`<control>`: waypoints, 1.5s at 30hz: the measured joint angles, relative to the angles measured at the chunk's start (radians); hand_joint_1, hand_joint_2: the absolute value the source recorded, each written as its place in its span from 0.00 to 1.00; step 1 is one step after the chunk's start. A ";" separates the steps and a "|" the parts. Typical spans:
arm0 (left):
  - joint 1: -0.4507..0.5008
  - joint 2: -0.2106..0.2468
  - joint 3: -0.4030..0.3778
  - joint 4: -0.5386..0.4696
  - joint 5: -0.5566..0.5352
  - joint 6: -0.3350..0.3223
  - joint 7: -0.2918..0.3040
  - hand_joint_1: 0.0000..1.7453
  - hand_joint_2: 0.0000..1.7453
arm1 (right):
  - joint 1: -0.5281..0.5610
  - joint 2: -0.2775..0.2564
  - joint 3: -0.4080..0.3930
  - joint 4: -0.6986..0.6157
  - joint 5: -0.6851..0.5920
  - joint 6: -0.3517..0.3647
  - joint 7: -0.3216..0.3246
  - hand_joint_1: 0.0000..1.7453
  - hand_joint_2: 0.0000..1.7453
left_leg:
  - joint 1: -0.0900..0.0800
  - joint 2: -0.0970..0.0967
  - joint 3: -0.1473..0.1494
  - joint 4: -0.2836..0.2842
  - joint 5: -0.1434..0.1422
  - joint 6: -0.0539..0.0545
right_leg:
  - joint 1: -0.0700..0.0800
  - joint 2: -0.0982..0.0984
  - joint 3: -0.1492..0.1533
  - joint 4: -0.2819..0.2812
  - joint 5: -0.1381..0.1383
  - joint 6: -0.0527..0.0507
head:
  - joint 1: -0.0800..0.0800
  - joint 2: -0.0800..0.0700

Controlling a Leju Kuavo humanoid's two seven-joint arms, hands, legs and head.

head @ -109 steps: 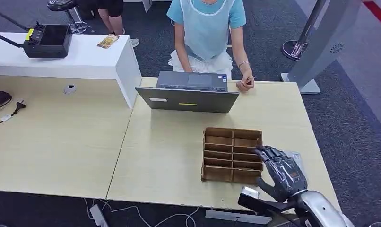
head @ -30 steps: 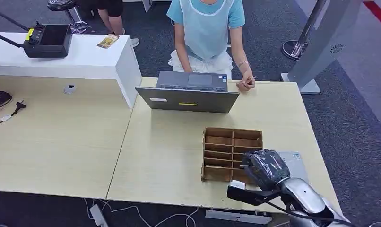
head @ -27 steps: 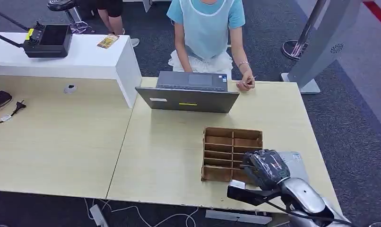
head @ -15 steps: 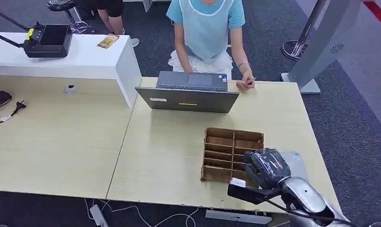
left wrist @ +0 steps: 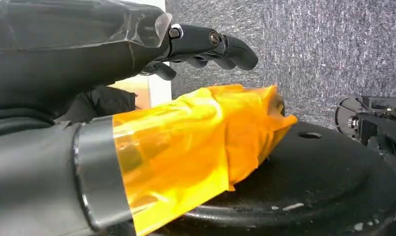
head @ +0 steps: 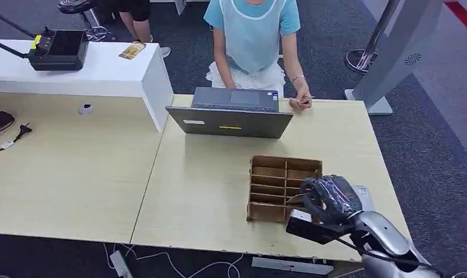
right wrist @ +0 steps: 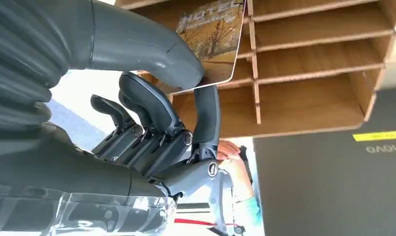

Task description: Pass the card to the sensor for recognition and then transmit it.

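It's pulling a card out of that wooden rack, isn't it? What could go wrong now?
Probably a few things. The right robot hand pinches the card near one edge only, between thumb and a finger, so it might slip or twist out. The card sits close against a rack divider; it could catch there and drag the light rack along. The laptop and the person's hand lie beyond, so a wide swing might bump them.

Wooden rack point(head: 284, 189): thin brown board, matt, raw cut edges. Card point(right wrist: 213, 37) at its 4 o'clock side: glossy printed paper or plastic. Right hand point(head: 328, 200): dark plastic under shiny clear wrap. Left hand point(left wrist: 88, 113): matt black, thumb in crinkled glossy orange film. Table point(head: 208, 174): pale smooth laminate. Laptop point(head: 231, 119), rack's 11 o'clock: matt grey.
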 joint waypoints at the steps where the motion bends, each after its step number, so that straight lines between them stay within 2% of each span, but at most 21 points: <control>1: 0.000 0.000 0.000 0.000 0.000 0.000 0.000 0.00 0.00 | 0.000 -0.002 -0.005 -0.003 -0.004 0.000 -0.001 1.00 1.00 | 0.000 0.000 0.000 0.000 0.000 0.000 | 0.000 0.000 0.000 0.000 0.000 0.000 | 0.000 0.000; 13: 0.000 0.000 0.006 0.000 0.005 0.000 -0.005 0.00 0.00 | 0.005 -0.031 -0.065 -0.061 -0.039 -0.009 -0.015 1.00 1.00 | 0.000 0.000 0.000 0.000 0.000 0.000 | 0.000 0.000 0.000 0.000 0.000 0.000 | 0.000 0.000; 30: 0.000 0.000 0.008 0.000 0.005 0.000 -0.011 0.00 0.00 | 0.006 -0.045 -0.141 -0.147 -0.104 -0.020 -0.076 1.00 1.00 | 0.000 0.000 0.000 0.000 0.000 0.000 | 0.000 0.000 0.000 0.000 0.000 0.000 | 0.000 0.000; 36: 0.000 0.000 0.009 0.000 0.005 0.000 -0.018 0.00 0.00 | -0.059 -0.039 -0.143 -0.149 -0.106 -0.020 -0.086 1.00 1.00 | 0.000 0.000 0.000 0.000 0.000 0.000 | 0.000 0.000 0.000 0.000 0.000 0.000 | 0.000 0.000; 45: -0.001 0.000 0.011 0.000 0.005 0.002 -0.018 0.00 0.00 | -0.187 0.000 -0.125 -0.132 -0.087 -0.037 -0.083 1.00 1.00 | 0.000 0.000 0.000 0.000 0.000 0.000 | 0.000 0.000 0.000 0.000 0.000 0.000 | 0.000 0.000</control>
